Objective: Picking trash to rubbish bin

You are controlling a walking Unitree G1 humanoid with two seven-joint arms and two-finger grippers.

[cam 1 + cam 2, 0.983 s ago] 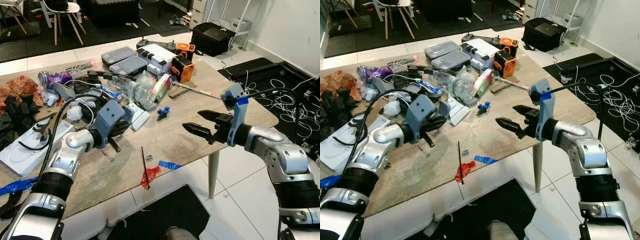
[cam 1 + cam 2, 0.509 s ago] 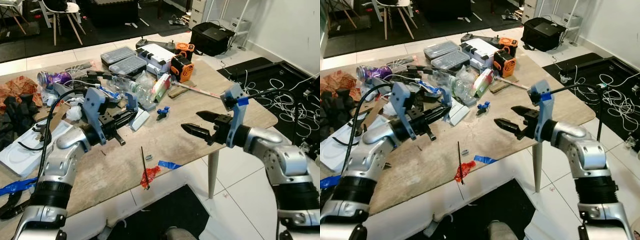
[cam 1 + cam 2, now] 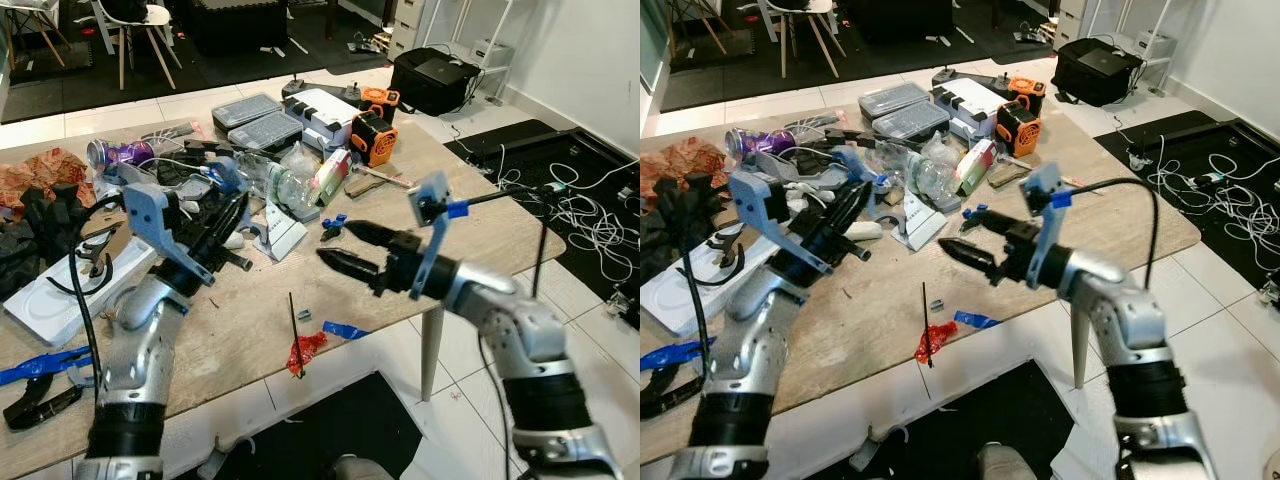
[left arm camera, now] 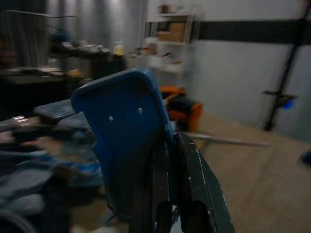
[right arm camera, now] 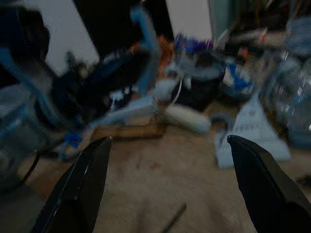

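Note:
My right gripper (image 3: 336,242) is open and hovers over the middle of the wooden table (image 3: 470,215), pointing left. Its two fingers (image 5: 87,184) stand wide apart with bare table between them. Below it near the front edge lie a red wrapper (image 3: 307,349) on a black stick and a strip of blue tape (image 3: 338,329). My left gripper (image 3: 236,202) is shut on a blue plastic piece and held up over the clutter. Its fingers (image 4: 187,194) press together on the blue piece. Behind lie a clear plastic bottle (image 3: 285,185), a purple can (image 3: 115,153) and crumpled orange wrappers (image 3: 45,168).
Grey cases (image 3: 262,128), a white box (image 3: 322,105) and orange tools (image 3: 374,138) crowd the far side. A white tray (image 3: 50,300) with black cable lies left. Cables cover the floor at right (image 3: 590,210). A black mat (image 3: 330,420) lies under the front edge.
My left gripper has swung up from the table and now points toward the clutter. My right gripper has moved left and further in over the table. The camera shifted slightly.

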